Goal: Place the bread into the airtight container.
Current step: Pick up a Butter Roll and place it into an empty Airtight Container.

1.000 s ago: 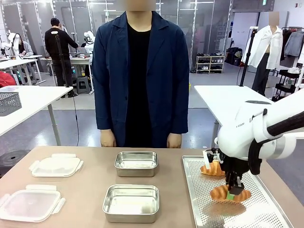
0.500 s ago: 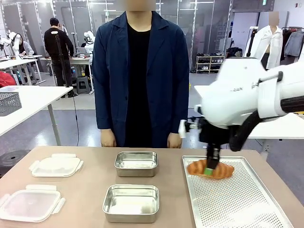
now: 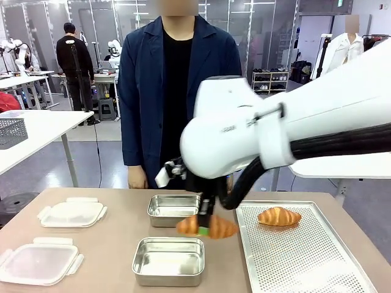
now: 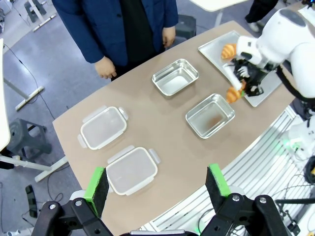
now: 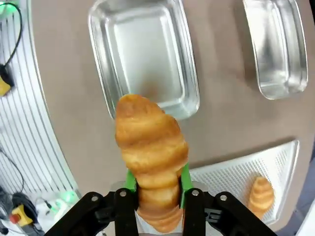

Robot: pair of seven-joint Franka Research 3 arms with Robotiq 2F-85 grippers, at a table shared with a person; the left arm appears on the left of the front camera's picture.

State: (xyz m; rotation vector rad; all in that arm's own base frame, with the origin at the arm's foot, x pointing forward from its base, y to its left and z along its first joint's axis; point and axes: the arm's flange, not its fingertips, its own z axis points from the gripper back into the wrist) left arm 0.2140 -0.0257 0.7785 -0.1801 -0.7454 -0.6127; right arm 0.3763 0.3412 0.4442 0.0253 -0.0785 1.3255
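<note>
A golden croissant, the bread (image 3: pixel 225 228) (image 5: pixel 150 142) (image 4: pixel 233 94), hangs in the air with my right gripper (image 3: pixel 208 231) (image 5: pixel 157 183) shut on its middle. It sits just above the far right rim of the nearer steel container (image 3: pixel 165 262) (image 5: pixel 143 54) (image 4: pixel 210 116). Behind that one stands a second steel container (image 3: pixel 175 210) (image 5: pixel 278 49) (image 4: pixel 175 77). Another croissant (image 3: pixel 279 216) (image 5: pixel 261 194) (image 4: pixel 228 50) lies on the perforated tray (image 3: pixel 305 262). High above the table's near left, my left gripper (image 4: pixel 156 183) stands open with nothing between its fingers.
Two clear plastic lids (image 3: pixel 71 213) (image 3: pixel 38 264) lie on the table's left side. A person in a dark blue jacket stands at the far edge, one hand (image 3: pixel 138 178) hanging by the table. The right arm's white bulk crosses over the table's middle.
The right arm lifted the croissant off the tray and carried it left, from the tray's near part to above the nearer container's rim. The second croissant stays on the tray.
</note>
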